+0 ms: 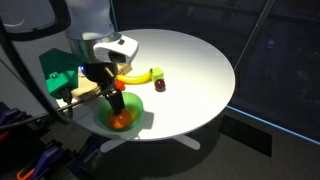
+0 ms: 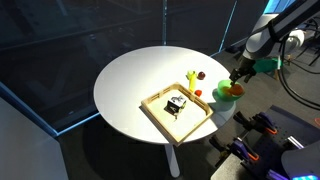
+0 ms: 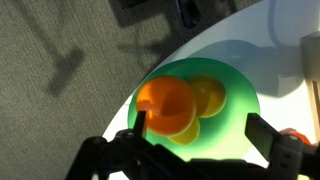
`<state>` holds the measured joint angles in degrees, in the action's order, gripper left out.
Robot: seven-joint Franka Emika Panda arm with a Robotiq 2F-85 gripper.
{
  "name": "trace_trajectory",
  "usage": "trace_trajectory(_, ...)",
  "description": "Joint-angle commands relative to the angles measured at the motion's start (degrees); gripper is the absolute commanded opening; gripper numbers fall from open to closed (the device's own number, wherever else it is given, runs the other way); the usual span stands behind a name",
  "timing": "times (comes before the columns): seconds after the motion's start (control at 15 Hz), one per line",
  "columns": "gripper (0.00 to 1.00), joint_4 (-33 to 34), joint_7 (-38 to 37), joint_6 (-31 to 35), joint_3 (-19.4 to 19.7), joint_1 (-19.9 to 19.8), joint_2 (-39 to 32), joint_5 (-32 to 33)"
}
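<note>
in an exterior view, the claw (image 1: 115, 100) hangs straight over a green bowl (image 1: 136, 108) at the near edge of the round white table (image 1: 190, 60). orange fruit (image 1: 120, 118) lies inside the bowl. a banana (image 1: 141, 75) lies just behind the bowl, with a small dark red piece (image 1: 160, 86) near its end. a wooden tray (image 1: 82, 92) sits beside the arm.

in an exterior view from across the table, the claw (image 2: 237, 76) is just above the bowl (image 2: 230, 93), which stands at the table's rim. the tray (image 2: 153, 108) is close beside the bowl and holds a small black and white thing (image 2: 178, 103). the banana (image 2: 192, 79) lies between tray and bowl.

in the wrist view, the claw (image 3: 203, 135) is released and grips nothing. its two fingers (image 3: 141, 122) stand wide apart above the bowl (image 3: 240, 100). a round orange fruit (image 3: 165, 105) rests in the bowl next to the finger on the left of the picture; whether they touch is not clear. paler yellow-orange pieces (image 3: 207, 95) lie against it.
</note>
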<state>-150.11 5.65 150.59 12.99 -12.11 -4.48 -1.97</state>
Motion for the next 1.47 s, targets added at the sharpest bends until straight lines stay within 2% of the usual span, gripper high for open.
trace_trajectory(0.0,1.00,0.8,-3.5,-1.5,-0.5,0.8,2.2,2.3)
trace_trajectory(0.2,1.00,2.5,-5.8,-2.5,-1.6,1.9,2.0,3.3)
trace_trajectory(0.73,1.00,11.4,-8.0,-9.7,-4.3,3.7,-3.0,-0.5)
trace_trajectory(1.07,1.00,17.3,-8.6,-10.3,-4.9,3.6,-7.7,-2.5)
trace_trajectory(1.4,1.00,21.6,-12.2,-10.0,-4.6,3.5,-11.8,-3.9)
